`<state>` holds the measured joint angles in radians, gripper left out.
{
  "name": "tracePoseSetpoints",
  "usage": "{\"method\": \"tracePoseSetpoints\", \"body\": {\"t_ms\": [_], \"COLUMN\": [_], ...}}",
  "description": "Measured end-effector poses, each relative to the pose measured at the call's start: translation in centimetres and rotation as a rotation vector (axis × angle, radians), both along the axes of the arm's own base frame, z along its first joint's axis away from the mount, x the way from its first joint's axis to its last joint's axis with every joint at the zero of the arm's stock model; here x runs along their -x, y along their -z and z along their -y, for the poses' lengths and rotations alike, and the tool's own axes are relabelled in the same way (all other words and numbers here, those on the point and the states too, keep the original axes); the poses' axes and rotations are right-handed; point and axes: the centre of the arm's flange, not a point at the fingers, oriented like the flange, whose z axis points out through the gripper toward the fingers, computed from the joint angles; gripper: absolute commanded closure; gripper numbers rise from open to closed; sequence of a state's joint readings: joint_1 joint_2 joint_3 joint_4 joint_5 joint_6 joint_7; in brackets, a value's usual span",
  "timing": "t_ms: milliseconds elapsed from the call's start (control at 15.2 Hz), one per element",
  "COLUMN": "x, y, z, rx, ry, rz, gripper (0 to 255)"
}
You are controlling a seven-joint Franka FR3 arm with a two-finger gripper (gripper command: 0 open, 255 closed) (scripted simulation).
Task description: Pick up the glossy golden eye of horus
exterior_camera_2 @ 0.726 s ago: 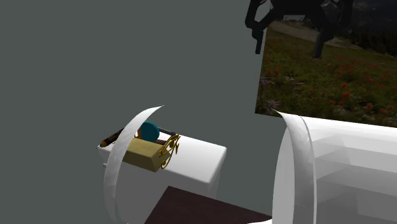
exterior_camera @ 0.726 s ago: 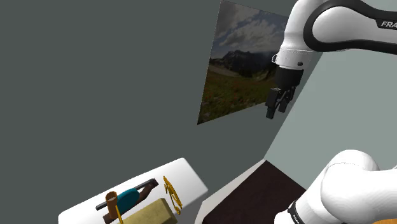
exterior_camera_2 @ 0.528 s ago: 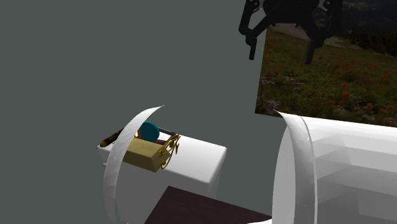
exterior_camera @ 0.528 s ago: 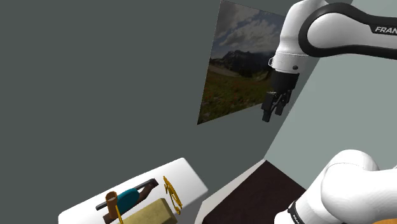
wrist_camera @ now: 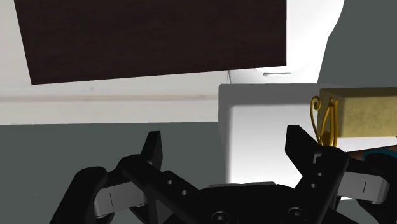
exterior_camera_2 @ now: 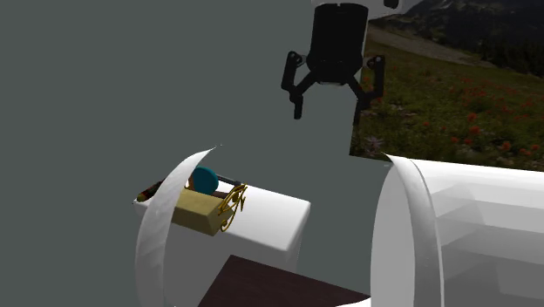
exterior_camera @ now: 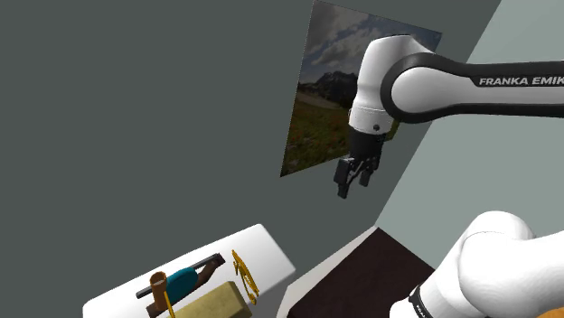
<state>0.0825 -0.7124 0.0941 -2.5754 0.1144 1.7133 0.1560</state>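
The golden eye of Horus (exterior_camera: pixel 244 275) stands upright on a white cabinet top (exterior_camera: pixel 267 248), leaning against a tan block (exterior_camera: pixel 217 303). It also appears as thin gold loops (exterior_camera_2: pixel 232 206) on the block's side, and beside the block (wrist_camera: pixel 323 122) in the wrist view. My black gripper (exterior_camera: pixel 351 182) hangs open high in the air, well above the ornament and toward the shoulder view's right. In the second exterior view the gripper (exterior_camera_2: pixel 328 103) points down with its fingers spread, nothing between them. The fingers (wrist_camera: pixel 153 149) stand wide apart in the wrist view.
A teal object (exterior_camera: pixel 183 280) and a dark bar with a brown cup (exterior_camera: pixel 159 287) lie behind the tan block. A landscape picture (exterior_camera: pixel 330 81) hangs on the grey wall. A dark brown surface (exterior_camera: pixel 357 280) lies below, beside the cabinet. My white arm link (exterior_camera_2: pixel 453 231) crosses the foreground.
The arm has swung toward the shoulder view's left and lowered, bringing the open gripper down in front of the picture. The objects on the cabinet have not moved.
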Motion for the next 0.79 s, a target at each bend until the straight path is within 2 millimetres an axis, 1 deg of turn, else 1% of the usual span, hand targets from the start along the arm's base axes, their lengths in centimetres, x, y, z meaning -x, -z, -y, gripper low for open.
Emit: {"method": "tracePoseSetpoints", "body": {"t_ms": [198, 330, 726, 792], "x": [-1.5, -1.7, -4.0, -4.7], "y": [2.5, 4.9, 9.6, 10.4], "z": [-3.0, -4.8, -10.0, -10.9], "rx": [0.001, 0.003, 0.007, 0.007], "ry": [0.004, 0.007, 0.016, 0.017], "rz": [0.001, 0.001, 0.004, 0.004], "gripper": [0, 0, 0, 0]}}
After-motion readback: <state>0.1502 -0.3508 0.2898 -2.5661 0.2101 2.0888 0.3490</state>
